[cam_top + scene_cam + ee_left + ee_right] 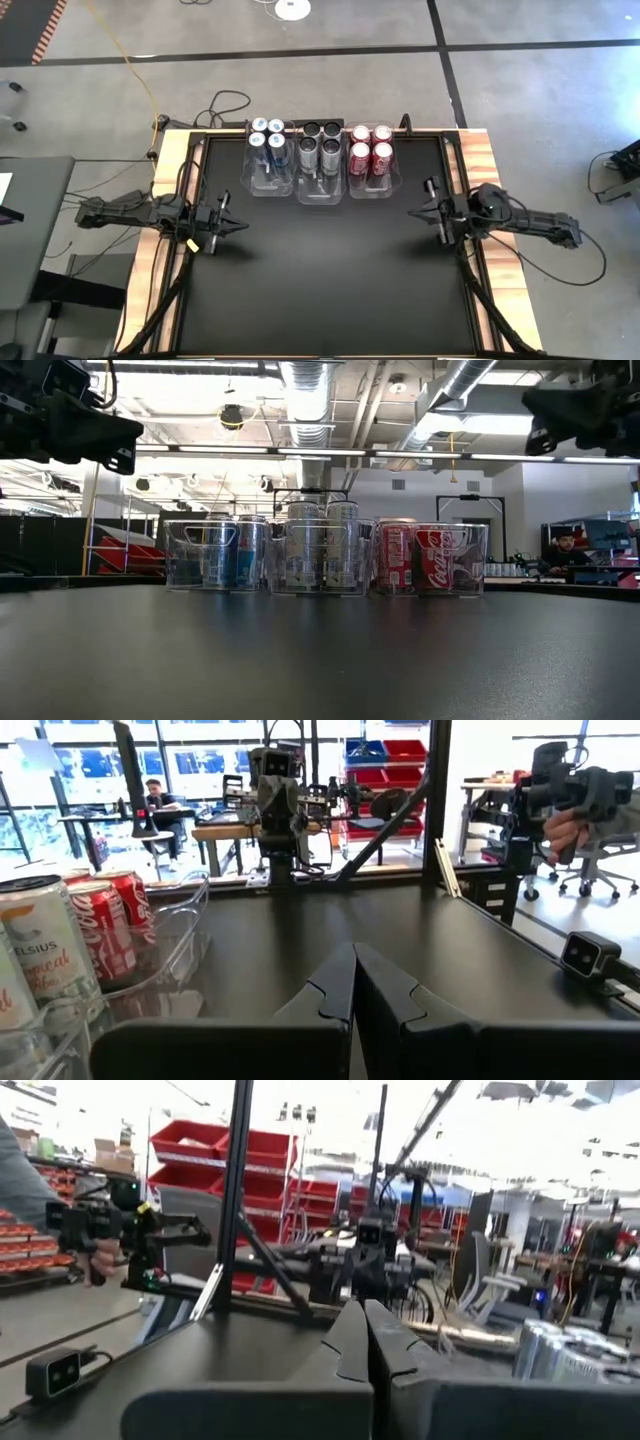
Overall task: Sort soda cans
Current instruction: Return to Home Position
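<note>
The wide black table (330, 290) spreads before me; at its far edge three clear rectangular plastic bins (320, 194) stand side by side, their walls barring any sideways reach; inside stand the small cylindrical metal soda cans (319, 140), blue-silver left, dark grey middle, red right; I judge them light, thin-walled and slick, best pinched from above; my left gripper (240, 228) and right gripper (415, 211) hover clenched on nothing.

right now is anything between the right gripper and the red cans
Nothing visible stands on the mat between the right gripper and the red cans. Only the wall of their clear bin surrounds them.
</note>
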